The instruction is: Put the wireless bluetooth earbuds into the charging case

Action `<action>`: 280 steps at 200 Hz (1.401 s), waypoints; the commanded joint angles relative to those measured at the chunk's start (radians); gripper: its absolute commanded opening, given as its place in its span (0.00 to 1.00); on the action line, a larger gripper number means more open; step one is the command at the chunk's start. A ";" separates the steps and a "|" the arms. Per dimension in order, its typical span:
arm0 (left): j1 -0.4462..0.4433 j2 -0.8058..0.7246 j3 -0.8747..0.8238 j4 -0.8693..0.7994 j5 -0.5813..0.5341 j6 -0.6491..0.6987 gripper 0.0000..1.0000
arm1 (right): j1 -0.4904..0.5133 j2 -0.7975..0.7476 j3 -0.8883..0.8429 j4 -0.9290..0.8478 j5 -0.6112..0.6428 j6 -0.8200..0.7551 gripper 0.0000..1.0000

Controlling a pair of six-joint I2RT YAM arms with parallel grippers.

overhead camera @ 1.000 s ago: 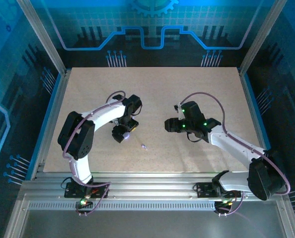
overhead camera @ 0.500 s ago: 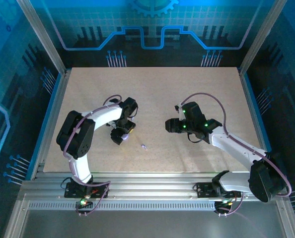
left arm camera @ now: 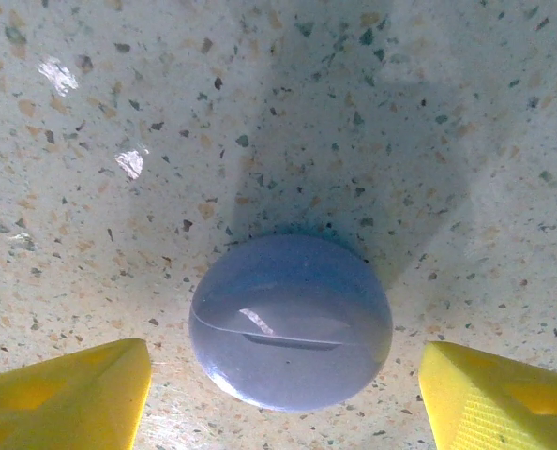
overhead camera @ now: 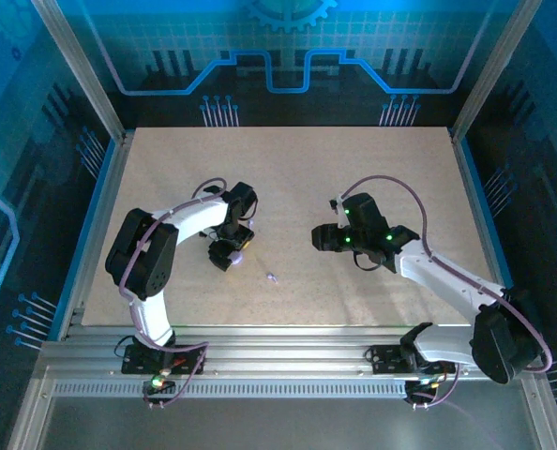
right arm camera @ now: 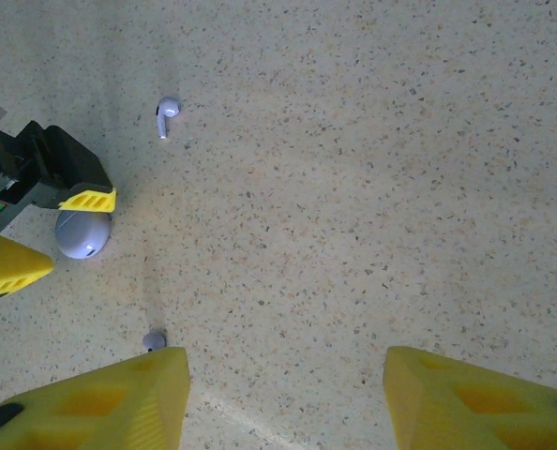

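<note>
Plainly, speckled tabletop under lavender case (blue-lit walls around)

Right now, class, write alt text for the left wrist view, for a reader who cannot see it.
A round lavender charging case, lid shut, sits on a speckled table. It lies between the two yellow fingers of the open left gripper, with a gap on each side, so it is not yet held.

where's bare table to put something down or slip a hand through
Far half of the table, from both grippers to the back edge, is bare. Crowded: the near middle between left gripper and right gripper, with the lavender case and a loose earbud.
</note>
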 commanded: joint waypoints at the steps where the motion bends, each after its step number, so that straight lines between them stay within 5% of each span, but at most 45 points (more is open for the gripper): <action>1: 0.009 0.007 -0.021 -0.007 0.019 0.011 0.75 | 0.015 -0.028 -0.012 0.002 0.015 0.017 0.57; 75: 0.016 0.031 -0.024 0.004 0.010 0.024 0.73 | 0.017 -0.051 -0.021 0.000 0.026 0.014 0.57; 203: 0.021 0.047 -0.003 -0.035 -0.007 0.079 0.53 | 0.017 -0.074 -0.034 0.005 0.028 0.012 0.56; 280: 0.005 -0.198 -0.100 0.046 -0.008 0.302 0.48 | 0.016 -0.141 -0.051 -0.006 0.000 -0.017 0.55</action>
